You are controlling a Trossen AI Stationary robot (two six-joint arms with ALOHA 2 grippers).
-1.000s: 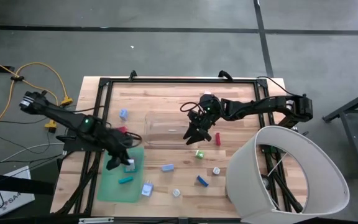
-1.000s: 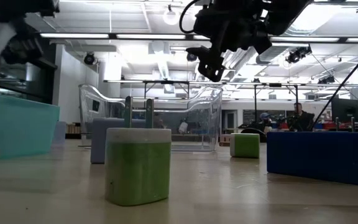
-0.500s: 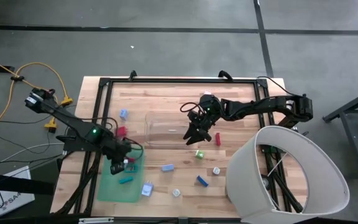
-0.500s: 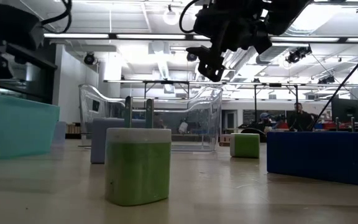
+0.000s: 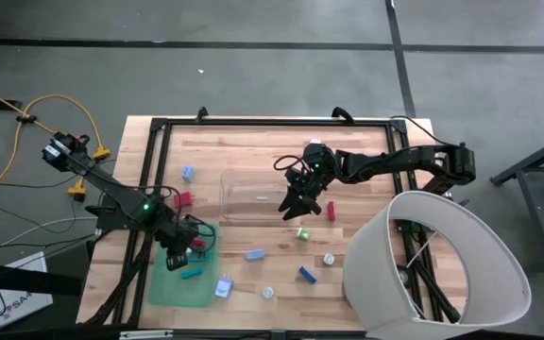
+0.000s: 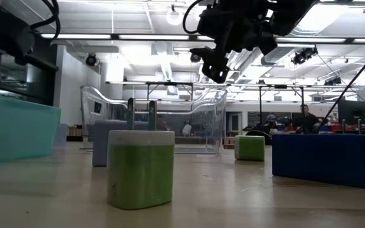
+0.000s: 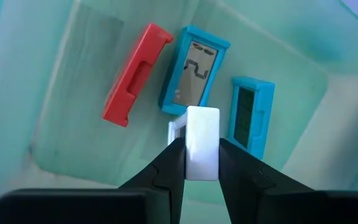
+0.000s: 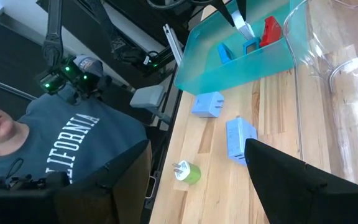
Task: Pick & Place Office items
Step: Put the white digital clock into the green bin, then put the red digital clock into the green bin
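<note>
Table: my wooden table (image 5: 253, 151).
On it: clear bin (image 5: 251, 198), green tray (image 5: 173, 283), small scattered office items (image 5: 254, 254).

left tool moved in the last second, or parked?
Yes. In the high view the left tool has come down lower over the green tray. It holds a white piece above the tray.

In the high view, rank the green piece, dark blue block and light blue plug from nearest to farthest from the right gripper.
From the right gripper:
1. green piece, just below it in the picture.
2. dark blue block, farther toward the table's lower edge.
3. light blue plug, lower left, by the teal tray.
</note>
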